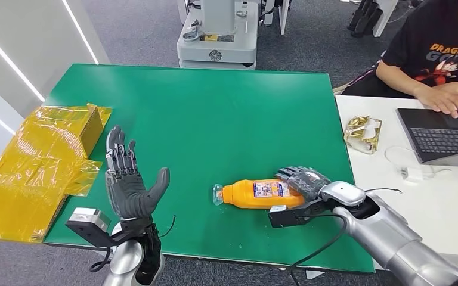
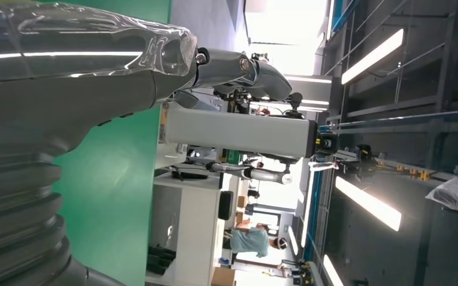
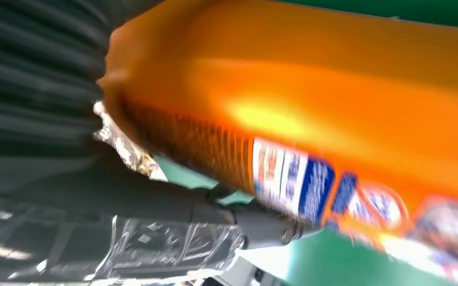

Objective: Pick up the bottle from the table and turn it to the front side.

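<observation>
An orange bottle (image 1: pixel 256 194) with a blue and white label lies on its side on the green table (image 1: pixel 214 107), its clear cap pointing toward the left. My right hand (image 1: pixel 304 182) grips its base end, fingers draped over the top. In the right wrist view the bottle (image 3: pixel 334 89) looms close and blurred, with the index finger under it. My left hand (image 1: pixel 128 185) stands upright near the table's front left with its fingers spread and nothing in it. The left wrist view has the left hand (image 2: pixel 65 89) in front of the green top and the room beyond.
A cardboard box wrapped in yellow tape hangs over the table's left edge. At a white desk on the right, a person (image 1: pixel 435 59) types on a laptop (image 1: pixel 441 137), with a foil wrapper (image 1: pixel 362 132) beside it. A grey machine base (image 1: pixel 217 36) stands behind the table.
</observation>
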Controlling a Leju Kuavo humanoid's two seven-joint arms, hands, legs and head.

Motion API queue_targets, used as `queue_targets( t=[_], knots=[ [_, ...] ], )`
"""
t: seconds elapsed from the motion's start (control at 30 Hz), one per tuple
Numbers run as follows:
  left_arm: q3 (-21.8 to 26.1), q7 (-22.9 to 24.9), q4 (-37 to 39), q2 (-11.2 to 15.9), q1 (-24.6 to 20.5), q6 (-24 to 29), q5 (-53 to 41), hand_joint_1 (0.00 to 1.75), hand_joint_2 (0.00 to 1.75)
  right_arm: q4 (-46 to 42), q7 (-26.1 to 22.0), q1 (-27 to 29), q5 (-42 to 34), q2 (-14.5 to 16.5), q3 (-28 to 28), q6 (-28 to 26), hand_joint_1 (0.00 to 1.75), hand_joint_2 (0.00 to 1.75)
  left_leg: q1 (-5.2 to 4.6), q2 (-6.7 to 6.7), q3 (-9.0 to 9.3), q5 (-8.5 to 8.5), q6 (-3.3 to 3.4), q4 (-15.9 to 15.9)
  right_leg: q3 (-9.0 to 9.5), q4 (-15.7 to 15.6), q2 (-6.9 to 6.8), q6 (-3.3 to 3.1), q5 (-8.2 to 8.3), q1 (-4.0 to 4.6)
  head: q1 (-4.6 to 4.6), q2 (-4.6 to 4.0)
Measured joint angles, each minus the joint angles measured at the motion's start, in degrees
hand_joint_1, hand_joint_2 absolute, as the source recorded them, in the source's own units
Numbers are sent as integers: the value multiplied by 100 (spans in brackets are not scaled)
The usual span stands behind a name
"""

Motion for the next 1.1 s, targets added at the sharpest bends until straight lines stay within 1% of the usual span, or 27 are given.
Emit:
queue_targets(
  t=[0.13, 0.23, 0.27, 0.4, 0.57, 0.67, 0.83, 1.0, 1.1],
  knots=[
    [2, 0, 2, -1, 1, -2, 3, 0, 175, 169, 9, 15, -10, 33, 71, -169, 0, 175, 0, 3, 4, -1, 0, 0, 2, -1, 4, 0, 0, 0, -1, 0],
    [2, 0, 2, -1, 10, 14, 4, 0, 175, 318, -110, -8, -52, 84, 90, -226, 127, 175, 1, 5, 9, -1, 1, -1, 6, -1, 5, 0, 0, 1, -1, 0],
    [3, 0, 2, -1, 16, 16, 4, 0, 175, 374, -145, -22, -64, 110, 101, -230, 166, 175, 1, 6, 12, -1, 1, -1, 8, -1, 6, 0, 0, 1, -1, 0],
    [4, 0, 2, -1, 28, 16, 3, 0, 175, 590, -330, -53, -101, 214, 142, -280, 171, 175, 1, 10, 27, -1, 1, -2, 19, -1, 12, 1, 2, 1, -2, 0],
    [7, 0, 2, -1, 32, 16, 2, 0, 175, 708, -444, -24, -107, 276, 169, -515, 175, 175, 1, 10, 41, 0, 1, -2, 33, -1, 13, 2, 3, 1, 0, 0],
    [10, 0, 2, -1, 35, 16, 1, 0, 175, 727, -448, 7, -91, 299, 170, -634, 175, 175, 1, 10, 45, 0, 1, -1, 36, -1, 13, 2, 4, 1, 0, 0],
    [11, 0, 2, -3, 49, 11, -24, 0, 175, 708, -438, 123, -17, 339, 170, -1024, 175, 175, 2, 10, 46, 0, 1, -2, 37, -2, 13, 2, 3, 1, 0, 0],
    [11, 0, 2, -16, 56, 5, -40, 0, 175, 676, -415, 176, -7, 370, 169, -1083, 175, 175, 1, 9, 46, 0, 2, -1, 39, -2, 11, 3, 3, 1, -1, 0],
    [13, 0, 1, -30, 63, 14, -62, 0, 175, 634, -313, 253, 66, 390, 154, -1397, 175, 175, 1, 9, 46, 0, 2, -1, 41, -2, 12, 3, 4, 1, -1, 0]
  ],
)
